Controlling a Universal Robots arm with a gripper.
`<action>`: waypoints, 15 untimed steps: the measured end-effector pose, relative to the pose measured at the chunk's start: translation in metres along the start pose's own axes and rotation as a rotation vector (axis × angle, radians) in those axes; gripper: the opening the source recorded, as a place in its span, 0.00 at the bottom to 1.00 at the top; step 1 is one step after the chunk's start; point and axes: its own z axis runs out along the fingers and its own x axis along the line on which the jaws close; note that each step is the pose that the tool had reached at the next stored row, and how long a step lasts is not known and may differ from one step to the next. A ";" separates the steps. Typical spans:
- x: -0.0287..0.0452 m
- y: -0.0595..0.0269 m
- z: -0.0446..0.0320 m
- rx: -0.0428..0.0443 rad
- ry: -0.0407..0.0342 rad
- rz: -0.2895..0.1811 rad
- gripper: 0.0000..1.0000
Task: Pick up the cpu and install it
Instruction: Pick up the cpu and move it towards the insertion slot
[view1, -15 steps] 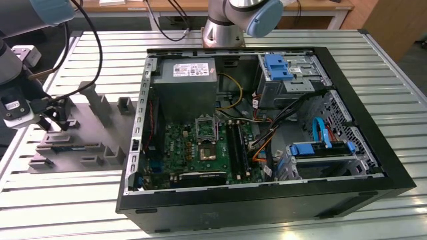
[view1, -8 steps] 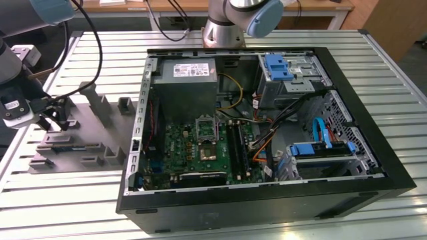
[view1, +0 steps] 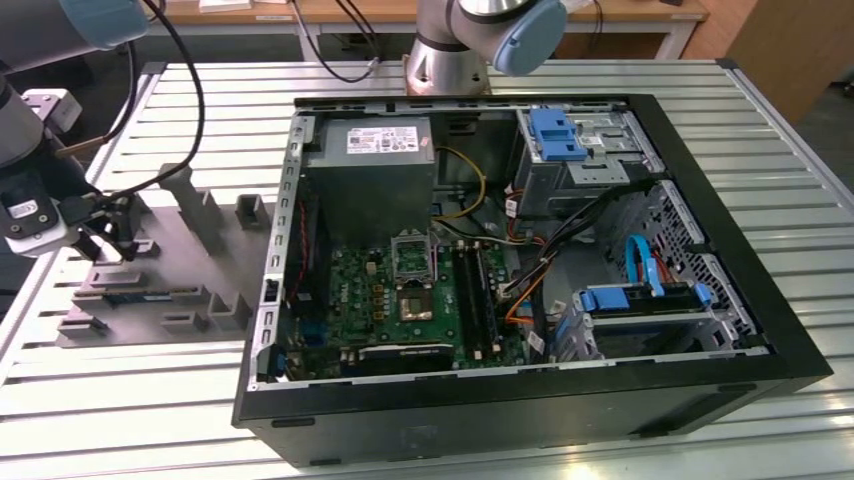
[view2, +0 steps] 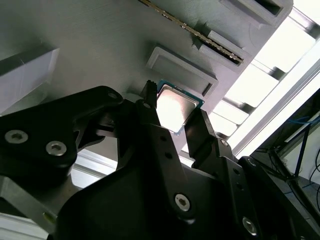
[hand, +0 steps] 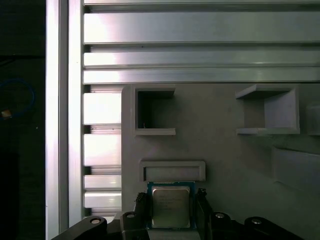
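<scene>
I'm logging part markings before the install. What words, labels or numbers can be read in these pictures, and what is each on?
No text here is legible enough to quote.
White label on the power supply, exterior view: lines of print, too small to read.
Metal top of the cpu, first wrist view: faint lines of print, too blurred to read.
The same top in the second wrist view: washed out by glare, nothing legible.

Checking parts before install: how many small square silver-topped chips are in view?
1. The small flat square silvery-grey cpu is clamped in the black gripper, over the grey fixture plate at the exterior view's left. Others may hide inside the open black PC case.
</scene>
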 end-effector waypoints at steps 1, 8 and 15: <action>0.0000 0.0000 -0.0001 0.0000 0.0001 0.000 0.47; 0.0000 0.0001 -0.0017 0.0002 0.0003 0.000 0.47; 0.0000 0.0002 -0.0057 0.0001 0.0001 0.000 0.47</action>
